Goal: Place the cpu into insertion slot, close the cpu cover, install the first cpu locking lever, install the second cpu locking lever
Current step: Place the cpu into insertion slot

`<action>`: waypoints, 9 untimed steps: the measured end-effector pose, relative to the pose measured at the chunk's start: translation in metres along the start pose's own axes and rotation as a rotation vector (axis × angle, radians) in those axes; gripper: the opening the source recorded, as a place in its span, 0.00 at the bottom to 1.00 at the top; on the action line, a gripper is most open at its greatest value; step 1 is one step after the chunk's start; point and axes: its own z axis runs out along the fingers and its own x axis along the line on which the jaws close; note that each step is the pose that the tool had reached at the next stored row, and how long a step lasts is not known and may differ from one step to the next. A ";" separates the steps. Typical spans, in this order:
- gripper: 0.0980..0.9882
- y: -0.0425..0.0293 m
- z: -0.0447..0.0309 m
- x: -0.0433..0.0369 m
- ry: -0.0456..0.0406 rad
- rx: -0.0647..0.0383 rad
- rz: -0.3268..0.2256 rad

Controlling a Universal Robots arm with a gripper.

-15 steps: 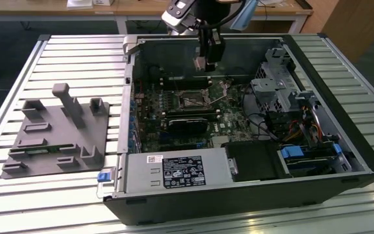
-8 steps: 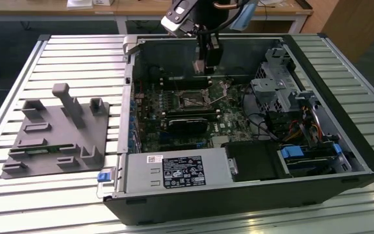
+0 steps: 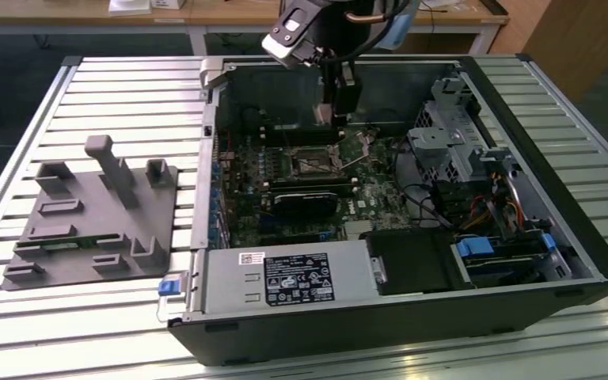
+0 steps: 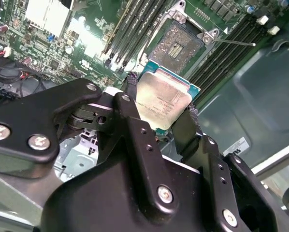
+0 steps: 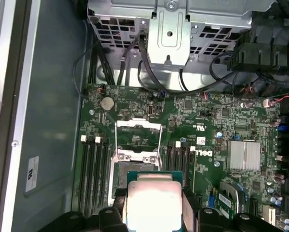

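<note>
The cpu (image 4: 165, 101) is clamped by two opposite edges in my gripper (image 4: 160, 107), held flat above the uncovered insertion slot (image 4: 176, 46), I judge to match its seat.

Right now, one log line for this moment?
gripper: shut on cpu | slot: empty, cpu held near it | cover: open

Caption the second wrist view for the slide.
Pincer grips the cpu by two edges, with the empty insertion slot just beyond.

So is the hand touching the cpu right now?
Touching. In the second wrist view the fingers of the hand press against opposite edges of the cpu, clamping it.
</note>
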 end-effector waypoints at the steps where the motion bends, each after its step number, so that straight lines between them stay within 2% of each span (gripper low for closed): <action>1: 0.49 -0.0001 0.0014 0.0000 -0.0021 0.000 0.000; 9: 0.49 -0.0012 0.0148 0.0000 -0.0025 0.001 0.000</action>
